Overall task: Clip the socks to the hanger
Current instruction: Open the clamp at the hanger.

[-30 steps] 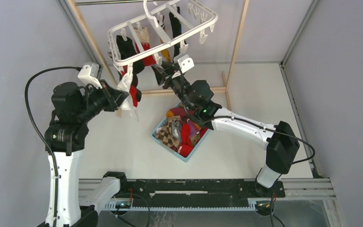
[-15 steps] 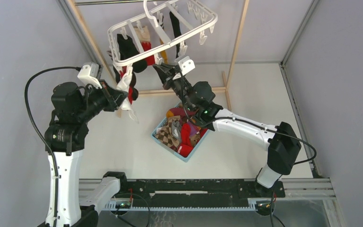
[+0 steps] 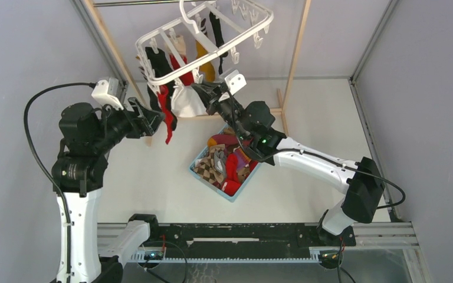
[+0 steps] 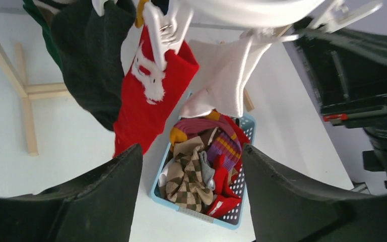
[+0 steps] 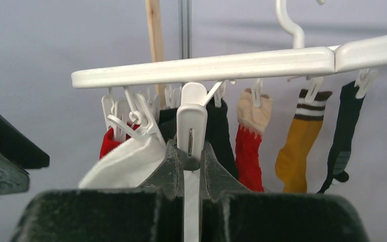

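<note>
The white hanger (image 3: 177, 74) hangs tilted from the rail, with black, red, mustard and white socks clipped under it. My right gripper (image 5: 192, 151) is shut on a white clip (image 5: 191, 118) under the hanger's bar (image 5: 206, 68). A white sock (image 5: 126, 164) hangs at that clip, left of the fingers. In the top view the white sock (image 3: 187, 101) dangles beside the right gripper (image 3: 204, 93). My left gripper (image 4: 191, 151) stands open and empty, below and apart from the white sock (image 4: 227, 75) and a red sock (image 4: 146, 106). The left gripper (image 3: 153, 118) sits left of the hanger.
A light-blue basket (image 3: 212, 186) holding several loose socks sits on the table under the hanger; its rim (image 4: 201, 214) shows between my left fingers. Wooden rack posts (image 3: 298, 41) stand behind. The right arm's black body (image 4: 358, 75) is close on the right.
My left gripper has opened and let go of the white sock. The sock swung right and now hangs at the clip. The right gripper closed on that clip.
</note>
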`<state>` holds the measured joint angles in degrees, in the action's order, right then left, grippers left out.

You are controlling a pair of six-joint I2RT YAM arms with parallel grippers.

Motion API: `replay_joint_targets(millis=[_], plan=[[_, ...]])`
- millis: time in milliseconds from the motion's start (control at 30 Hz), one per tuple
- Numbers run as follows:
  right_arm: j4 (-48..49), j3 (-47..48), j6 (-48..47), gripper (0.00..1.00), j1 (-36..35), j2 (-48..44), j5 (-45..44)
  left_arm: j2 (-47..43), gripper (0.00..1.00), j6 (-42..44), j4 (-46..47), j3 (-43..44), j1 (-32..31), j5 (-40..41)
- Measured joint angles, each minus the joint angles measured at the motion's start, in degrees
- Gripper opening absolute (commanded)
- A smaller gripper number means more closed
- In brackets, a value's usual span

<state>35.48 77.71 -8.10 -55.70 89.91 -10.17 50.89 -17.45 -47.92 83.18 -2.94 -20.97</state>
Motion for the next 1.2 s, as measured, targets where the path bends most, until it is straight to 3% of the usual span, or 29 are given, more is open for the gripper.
replay_joint_targets(millis=[167, 500, 700, 967, 1200], plan=[[-5.84, 1.77, 0.02, 0.0, -0.17, -0.07, 0.68, -0.87, 0.85, 0.11, -0.22, 3.06, 0.02, -0.57], [-13.31, 8.02, -0.02, 0.0, -2.54, 0.87, 1.62, -4.35, 0.83, -1.14, 2.1, 6.43, 0.11, -7.56], [-14.93, 9.73, -0.2, 0.0, -3.61, 2.8, 1.64, 0.66, 0.87, -6.64, 8.55, 7.3, 0.11, -13.05], [-16.06, 11.02, -0.13, 0.0, -4.76, 4.15, 1.75, 8.87, 0.72, -10.16, 14.47, 9.42, -1.84, -14.25], [-16.57, 12.92, 0.07, 0.0, -4.81, 4.72, 2.32, 12.26, 0.71, -10.56, 15.34, 9.57, -3.13, -15.08]])
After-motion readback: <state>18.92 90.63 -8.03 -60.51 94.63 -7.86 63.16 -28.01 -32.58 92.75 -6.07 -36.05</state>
